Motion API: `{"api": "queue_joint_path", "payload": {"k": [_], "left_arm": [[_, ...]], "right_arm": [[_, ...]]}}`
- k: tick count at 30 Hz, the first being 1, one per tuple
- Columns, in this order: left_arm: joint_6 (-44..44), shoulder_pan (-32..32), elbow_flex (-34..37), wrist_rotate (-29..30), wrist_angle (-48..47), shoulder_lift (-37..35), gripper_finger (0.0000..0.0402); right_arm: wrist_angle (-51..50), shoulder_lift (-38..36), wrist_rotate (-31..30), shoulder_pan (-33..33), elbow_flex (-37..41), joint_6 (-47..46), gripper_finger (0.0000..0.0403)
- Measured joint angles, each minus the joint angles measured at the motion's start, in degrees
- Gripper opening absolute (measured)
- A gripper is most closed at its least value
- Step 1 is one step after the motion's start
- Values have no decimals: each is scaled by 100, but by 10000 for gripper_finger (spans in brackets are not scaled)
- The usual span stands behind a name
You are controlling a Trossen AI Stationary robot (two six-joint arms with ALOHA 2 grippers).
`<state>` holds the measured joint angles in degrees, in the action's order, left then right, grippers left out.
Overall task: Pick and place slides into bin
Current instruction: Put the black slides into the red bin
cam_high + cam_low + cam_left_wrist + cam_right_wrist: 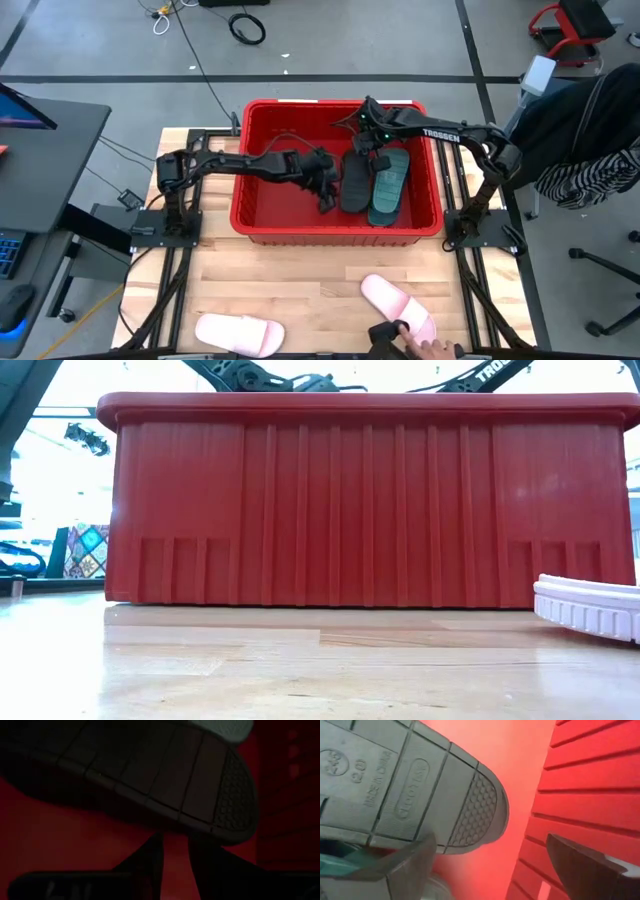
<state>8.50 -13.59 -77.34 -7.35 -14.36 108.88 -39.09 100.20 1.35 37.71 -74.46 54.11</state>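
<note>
The red bin (244,160) stands at the table's far middle. Inside it, a black slide (355,182) lies beside a teal slide (391,186), toward the bin's right side. My left gripper (326,196) reaches in from the left, at the black slide's left edge, its fingers close together. In the left wrist view the slide's ribbed sole (150,770) faces the camera. My right gripper (366,140) hangs open over the slides' far ends, near the bin's wall (590,785). Two pale pink slides (240,333) (398,304) lie on the table's near part. My left gripper meets the black slide at the rim of its sole (175,822), partway along one long side, with a fingertip (156,851) at each side of a narrow gap. The fingers slant down from the table's left. The rim hides the exact place of contact. The slide is tilted, sole toward the wrist.
A person's hand (432,349) with a dark object shows at the table's near edge, by the right pink slide. In the low view the bin (370,510) fills the picture, with a pink slide (590,606) at the right. The bin's left half is bare red floor (275,200).
</note>
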Motion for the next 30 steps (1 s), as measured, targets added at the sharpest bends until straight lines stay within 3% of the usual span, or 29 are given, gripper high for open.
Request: {"api": "queue_joint_path", "payload": {"k": [16,24,30], "left_arm": [[-141,-265,-2,11,42,210,82],[-224,-358,-2,30,-743,-611,74],[-364,-54,-2,2,-1005,-1470,72]], "right_arm": [[-603,-824,-230,-203,0,-371,382],[-590,-1555,-53,-790,0,-1597,380],[-125,-2104,-287,-1997,0,-2723,369]]}}
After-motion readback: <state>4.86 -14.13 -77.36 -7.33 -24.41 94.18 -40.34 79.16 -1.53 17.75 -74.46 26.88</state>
